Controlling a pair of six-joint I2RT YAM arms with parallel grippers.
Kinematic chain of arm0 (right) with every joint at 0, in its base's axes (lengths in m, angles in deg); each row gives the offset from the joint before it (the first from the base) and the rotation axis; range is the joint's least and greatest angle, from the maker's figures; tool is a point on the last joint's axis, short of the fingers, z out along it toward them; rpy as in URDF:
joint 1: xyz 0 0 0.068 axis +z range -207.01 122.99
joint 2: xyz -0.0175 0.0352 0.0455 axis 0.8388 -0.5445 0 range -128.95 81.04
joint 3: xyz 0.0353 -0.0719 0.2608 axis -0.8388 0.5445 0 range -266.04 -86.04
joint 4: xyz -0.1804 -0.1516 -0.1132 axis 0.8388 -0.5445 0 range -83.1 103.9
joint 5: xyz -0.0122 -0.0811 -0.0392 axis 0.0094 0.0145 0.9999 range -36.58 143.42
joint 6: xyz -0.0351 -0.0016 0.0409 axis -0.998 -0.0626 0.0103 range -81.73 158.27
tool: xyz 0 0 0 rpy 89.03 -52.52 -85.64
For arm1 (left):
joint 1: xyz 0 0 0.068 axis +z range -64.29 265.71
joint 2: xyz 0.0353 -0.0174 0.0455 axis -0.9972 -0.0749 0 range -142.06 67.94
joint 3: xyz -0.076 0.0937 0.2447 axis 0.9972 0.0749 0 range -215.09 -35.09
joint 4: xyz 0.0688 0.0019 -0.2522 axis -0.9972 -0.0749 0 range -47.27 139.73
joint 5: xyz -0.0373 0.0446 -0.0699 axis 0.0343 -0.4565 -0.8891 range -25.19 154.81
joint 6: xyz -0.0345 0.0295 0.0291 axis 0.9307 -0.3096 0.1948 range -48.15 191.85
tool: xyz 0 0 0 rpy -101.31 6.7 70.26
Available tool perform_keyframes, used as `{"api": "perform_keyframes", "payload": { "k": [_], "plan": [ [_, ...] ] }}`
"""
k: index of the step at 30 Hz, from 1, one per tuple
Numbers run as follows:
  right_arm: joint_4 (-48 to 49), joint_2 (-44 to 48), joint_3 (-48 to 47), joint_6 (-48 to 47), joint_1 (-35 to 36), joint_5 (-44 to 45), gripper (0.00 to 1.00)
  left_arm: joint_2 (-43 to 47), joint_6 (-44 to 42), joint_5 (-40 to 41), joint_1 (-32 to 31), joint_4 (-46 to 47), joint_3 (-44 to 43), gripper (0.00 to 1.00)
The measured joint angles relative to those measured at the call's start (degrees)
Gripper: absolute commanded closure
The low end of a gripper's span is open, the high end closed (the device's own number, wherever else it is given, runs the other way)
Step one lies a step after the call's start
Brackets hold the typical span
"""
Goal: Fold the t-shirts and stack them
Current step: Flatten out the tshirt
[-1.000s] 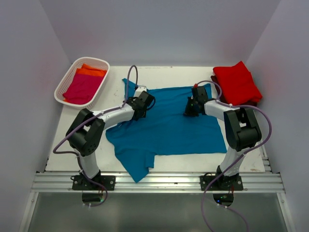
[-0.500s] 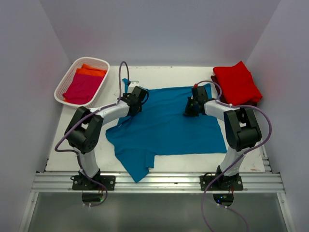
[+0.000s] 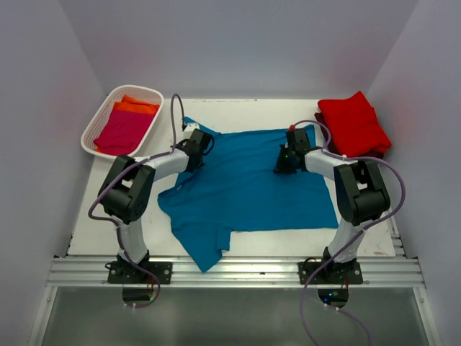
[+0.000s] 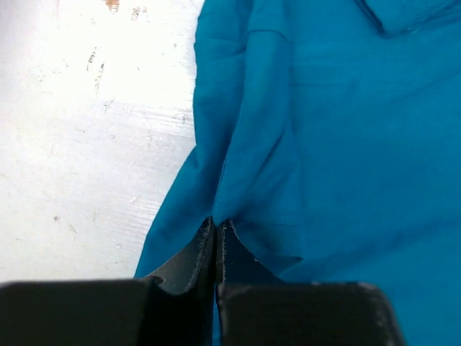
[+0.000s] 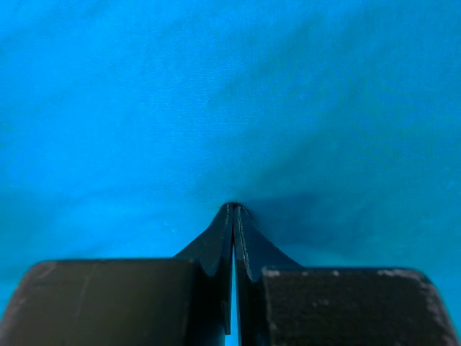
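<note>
A teal blue t-shirt (image 3: pixel 245 189) lies spread flat across the middle of the white table (image 3: pixel 238 112), one sleeve hanging toward the front edge. My left gripper (image 3: pixel 196 144) sits at the shirt's far left edge. In the left wrist view it (image 4: pixel 216 222) is shut, with a raised fold of the teal cloth (image 4: pixel 346 144) running into its tips. My right gripper (image 3: pixel 282 163) rests on the shirt's far right part. Seen from the right wrist, it (image 5: pixel 234 207) is shut on a small pucker of teal cloth (image 5: pixel 216 94).
A white lattice basket (image 3: pixel 90 137) at the back left holds a magenta shirt (image 3: pixel 122 131) and an orange one (image 3: pixel 135 106). A folded red shirt (image 3: pixel 353 124) lies on a darker one at the back right. Bare table shows left of the teal shirt (image 4: pixel 86 144).
My left gripper has moved back and to the left, from over the cloth to the shirt's left edge, and has shut on a fold there. The right arm has not moved.
</note>
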Motion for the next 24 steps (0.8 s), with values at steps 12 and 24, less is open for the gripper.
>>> {"api": "perform_keyframes", "payload": {
  "k": [12,24],
  "plan": [
    [0.0,0.0,0.0,-0.11,0.0,0.0,1.0,2.36,-2.95,9.16,2.89,-8.0,-5.31,1.0],
    [0.0,-0.22,-0.22,-0.13,0.0,-0.02,1.0,-4.5,-9.68,7.91,13.11,-7.96,-11.74,0.91]
  ]
}}
